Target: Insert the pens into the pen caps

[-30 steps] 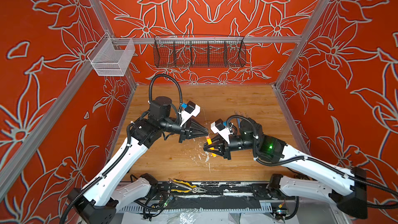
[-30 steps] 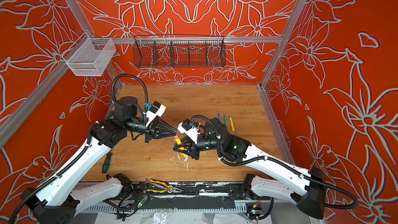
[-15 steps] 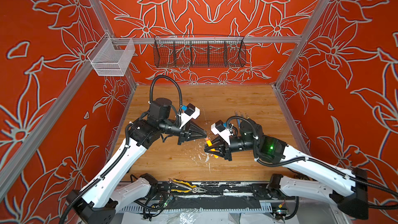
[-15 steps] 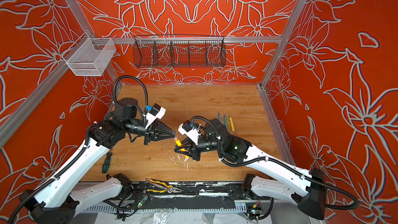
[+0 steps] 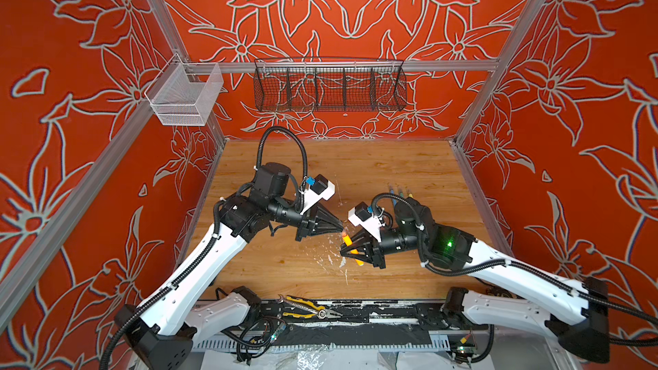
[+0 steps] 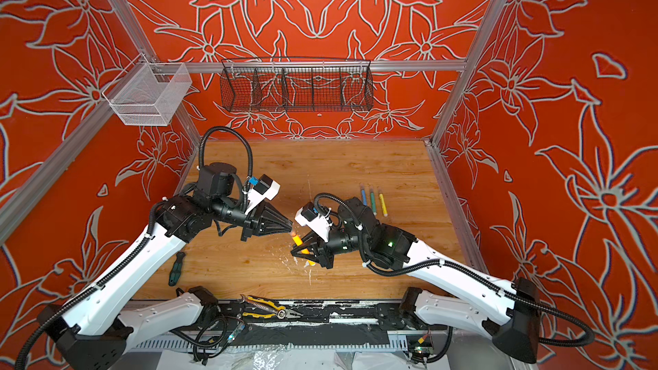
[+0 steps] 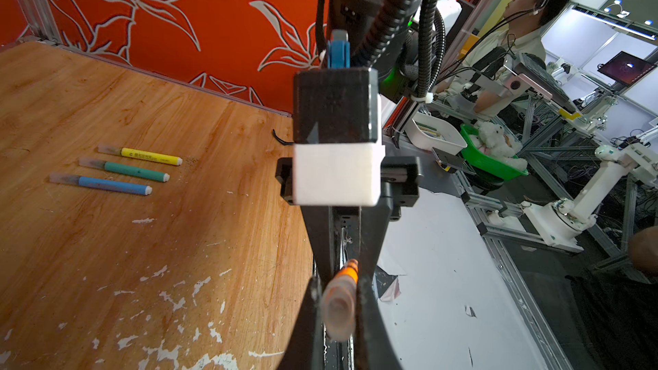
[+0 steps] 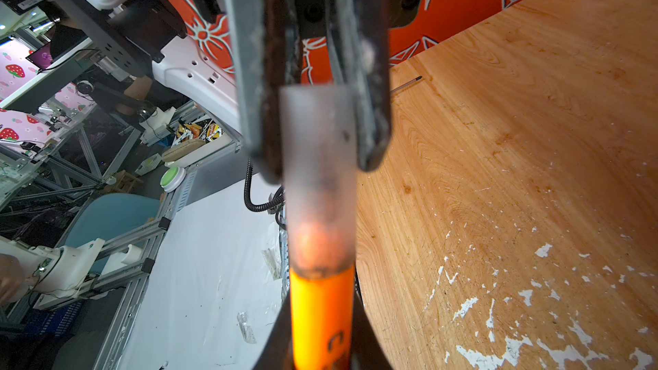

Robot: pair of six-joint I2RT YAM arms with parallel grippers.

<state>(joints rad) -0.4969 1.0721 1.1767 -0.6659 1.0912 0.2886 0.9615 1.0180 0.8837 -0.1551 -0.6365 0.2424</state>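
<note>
My right gripper [image 5: 350, 253] [image 8: 320, 350] is shut on the barrel of the orange pen [image 5: 348, 242] [image 6: 298, 240] [image 8: 320, 315], held above the table's front middle. My left gripper [image 5: 340, 231] [image 7: 338, 300] is shut on a clear pen cap [image 7: 338, 309] [image 8: 318, 172]. The cap sits over the orange pen's tip, its rim against the barrel. The blue pen [image 6: 363, 195] [image 7: 106, 185], green pen [image 6: 372, 201] [image 7: 131, 169] and yellow pen [image 6: 382, 204] [image 7: 149, 156] lie side by side on the table at the right, each with a clear cap on one end.
A dark green-handled screwdriver [image 6: 175, 268] lies at the table's left front. Yellow-and-black pliers [image 5: 306, 309] rest on the front rail. White flecks [image 5: 331, 261] dot the wood under the grippers. A black wire basket [image 5: 329, 88] and a white mesh basket [image 5: 185, 97] hang on the walls.
My left gripper has barely moved, with the cap still at the orange pen's tip. The right gripper and the pen have barely moved.
</note>
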